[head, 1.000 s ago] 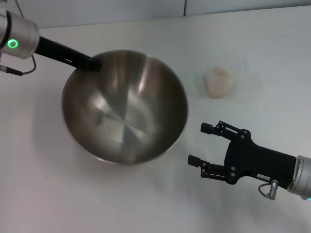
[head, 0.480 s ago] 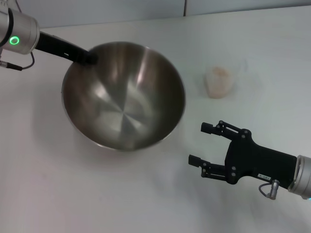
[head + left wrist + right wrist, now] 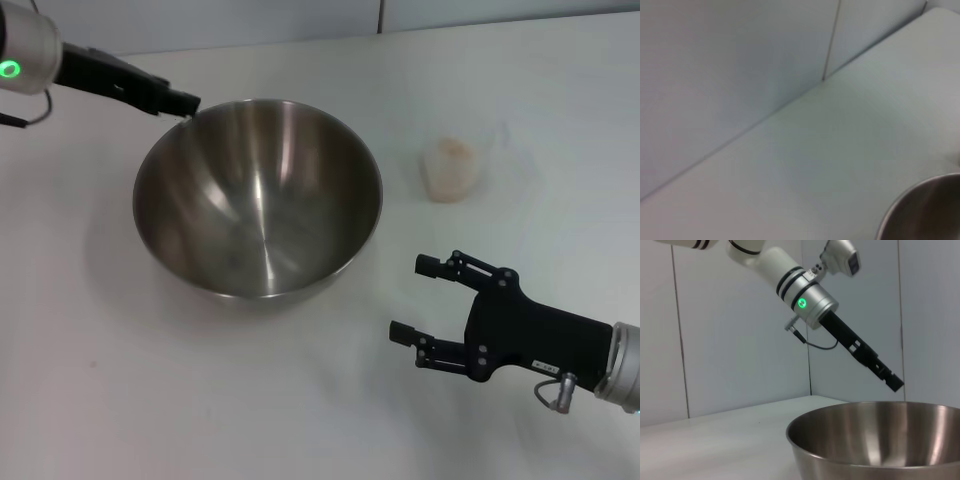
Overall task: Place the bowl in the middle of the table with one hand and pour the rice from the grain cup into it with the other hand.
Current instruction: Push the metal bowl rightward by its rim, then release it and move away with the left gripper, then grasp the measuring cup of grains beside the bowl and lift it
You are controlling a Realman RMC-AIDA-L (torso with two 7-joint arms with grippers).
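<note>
Left gripper (image 3: 185,103) is just off the bowl's (image 3: 258,195) far-left rim, lifted clear of it in the right wrist view; can't tell if its jaws are apart or closed. Bowl sits upright on the table (image 3: 120,400), roughly mid-table, a bit toward the left, empty as far as I can see.

Right gripper (image 3: 418,298) hovers near the table's near-right corner, jaws spread wide, holding nothing. Cup (image 3: 455,165) stands upright toward the far right, well apart from the bowl, with rice (image 3: 452,148) visible inside.

Judgement: bowl placement looks done; the cup grab is the step in hand.

How to do it well:
- Bring the right gripper in from the cup's near side, jaws wide enough to straddle it, and centre on the cup before closing.
- The cup is clear, thin-looking plastic, so close gently. A hard squeeze could deform it or pop it out.
- Grip around mid-height so it doesn't tip and the rim stays free for pouring.
- Keep it upright during transfer, then tilt slowly over the bowl's centre, not the rim.
- Left arm should back off so it's out of the pour path.
</note>
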